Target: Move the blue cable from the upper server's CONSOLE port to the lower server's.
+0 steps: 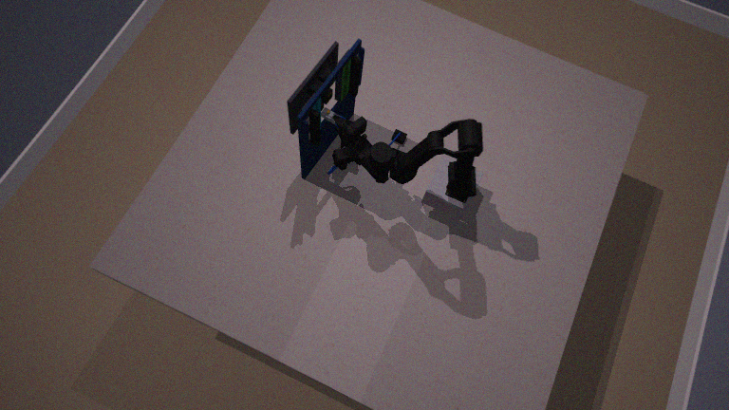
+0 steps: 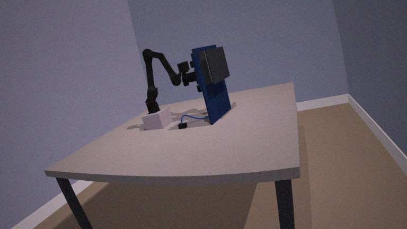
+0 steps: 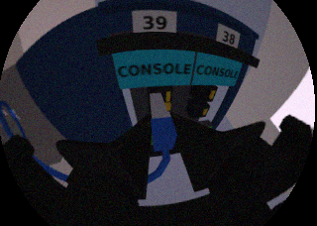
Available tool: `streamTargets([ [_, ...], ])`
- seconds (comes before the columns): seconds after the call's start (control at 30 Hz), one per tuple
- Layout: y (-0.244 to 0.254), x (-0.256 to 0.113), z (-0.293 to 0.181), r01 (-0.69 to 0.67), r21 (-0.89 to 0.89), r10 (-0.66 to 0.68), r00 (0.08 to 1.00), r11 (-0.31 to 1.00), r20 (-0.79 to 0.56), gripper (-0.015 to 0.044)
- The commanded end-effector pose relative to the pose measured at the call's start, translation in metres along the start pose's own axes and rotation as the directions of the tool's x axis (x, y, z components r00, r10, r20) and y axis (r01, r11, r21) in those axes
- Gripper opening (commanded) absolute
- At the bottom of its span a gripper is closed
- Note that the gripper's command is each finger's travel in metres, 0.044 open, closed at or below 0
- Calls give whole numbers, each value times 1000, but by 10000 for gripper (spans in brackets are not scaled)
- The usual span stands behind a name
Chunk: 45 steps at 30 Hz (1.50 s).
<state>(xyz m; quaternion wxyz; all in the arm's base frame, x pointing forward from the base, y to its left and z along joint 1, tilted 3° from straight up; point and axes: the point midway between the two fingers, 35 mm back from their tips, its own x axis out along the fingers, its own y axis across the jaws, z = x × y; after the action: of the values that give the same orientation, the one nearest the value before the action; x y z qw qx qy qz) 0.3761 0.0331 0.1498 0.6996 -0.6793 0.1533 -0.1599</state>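
Wrist view | fingers narrowly parted, gripping blue plug [image 3: 163,133] | plug before CONSOLE ports [image 3: 202,101] | insertion unclear
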Motion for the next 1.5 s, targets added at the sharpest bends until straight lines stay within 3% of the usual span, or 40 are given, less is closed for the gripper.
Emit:
streamTargets([
  [0.0, -1, 3, 2, 4, 0, -4, 1000, 1000, 4, 0],
  [1.47, -1, 15, 4, 8, 1, -8, 1000, 1000, 4, 0],
])
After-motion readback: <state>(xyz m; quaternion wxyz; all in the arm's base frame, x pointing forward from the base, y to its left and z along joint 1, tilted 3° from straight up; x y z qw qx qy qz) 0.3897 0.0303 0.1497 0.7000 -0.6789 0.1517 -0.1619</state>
